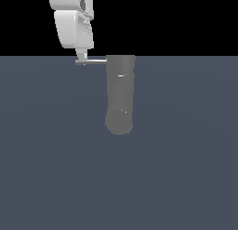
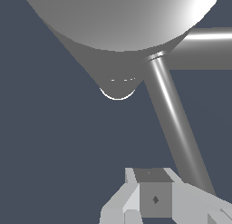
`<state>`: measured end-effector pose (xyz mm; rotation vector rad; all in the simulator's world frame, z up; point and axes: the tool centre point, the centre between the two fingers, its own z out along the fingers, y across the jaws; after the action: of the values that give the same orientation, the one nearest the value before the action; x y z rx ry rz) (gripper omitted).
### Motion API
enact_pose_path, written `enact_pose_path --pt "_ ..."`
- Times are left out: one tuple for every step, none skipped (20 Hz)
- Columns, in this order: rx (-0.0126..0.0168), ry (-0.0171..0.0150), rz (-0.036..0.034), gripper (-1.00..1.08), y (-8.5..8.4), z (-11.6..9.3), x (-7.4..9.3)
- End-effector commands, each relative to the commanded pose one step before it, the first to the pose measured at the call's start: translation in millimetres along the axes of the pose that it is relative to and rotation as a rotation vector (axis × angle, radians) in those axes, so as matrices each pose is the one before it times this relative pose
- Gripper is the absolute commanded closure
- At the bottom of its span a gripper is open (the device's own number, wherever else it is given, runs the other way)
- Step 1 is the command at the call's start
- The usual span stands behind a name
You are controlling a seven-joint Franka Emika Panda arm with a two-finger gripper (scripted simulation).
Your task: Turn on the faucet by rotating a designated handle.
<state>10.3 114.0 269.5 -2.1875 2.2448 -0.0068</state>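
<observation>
The faucet [image 1: 121, 91] is a thick matte grey cylinder with its rounded end nearest the camera in the exterior view. The handle [image 1: 94, 62], a thin grey rod, sticks out from the body's far end toward the exterior view's left. My gripper [image 1: 82, 57] hangs from the white hand, its tips resting on the rod's outer end. In the wrist view the faucet [image 2: 118, 23] looms large and the handle [image 2: 174, 114] runs slantwise down past my gripper [image 2: 154, 199]. The fingers sit together and look shut, pressing beside the rod rather than around it.
A flat blue-grey floor [image 1: 51, 168] surrounds the faucet on all sides. In the wrist view a second, thicker grey bar [image 2: 204, 48] juts from the faucet body near the handle's root.
</observation>
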Motion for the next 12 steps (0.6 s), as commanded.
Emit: enact_pose_path --pt "-0.00863 0.00189 -0.0027 1.08 10.7 0.17 -0.67" --pt "0.00028 -0.00009 0.00062 1.08 2.49 -0.16 0.51" --pt "0.0 0.0 0.0 1.08 2.5 0.0 0.14" --pt "0.0 0.0 0.0 1.08 2.5 0.0 0.14" --pt "0.0 0.0 0.0 1.08 2.5 0.0 0.14" --pt "0.0 0.0 0.0 1.08 2.5 0.0 0.14" --pt "0.0 0.0 0.0 1.08 2.5 0.0 0.14" --pt "0.0 0.0 0.0 1.08 2.5 0.0 0.14" --pt "0.0 0.0 0.0 1.08 2.5 -0.01 0.14" --pt "0.0 0.0 0.0 1.08 2.5 -0.01 0.13" --pt "0.0 0.0 0.0 1.08 2.5 -0.01 0.13" --pt "0.0 0.0 0.0 1.08 2.5 -0.02 0.13"
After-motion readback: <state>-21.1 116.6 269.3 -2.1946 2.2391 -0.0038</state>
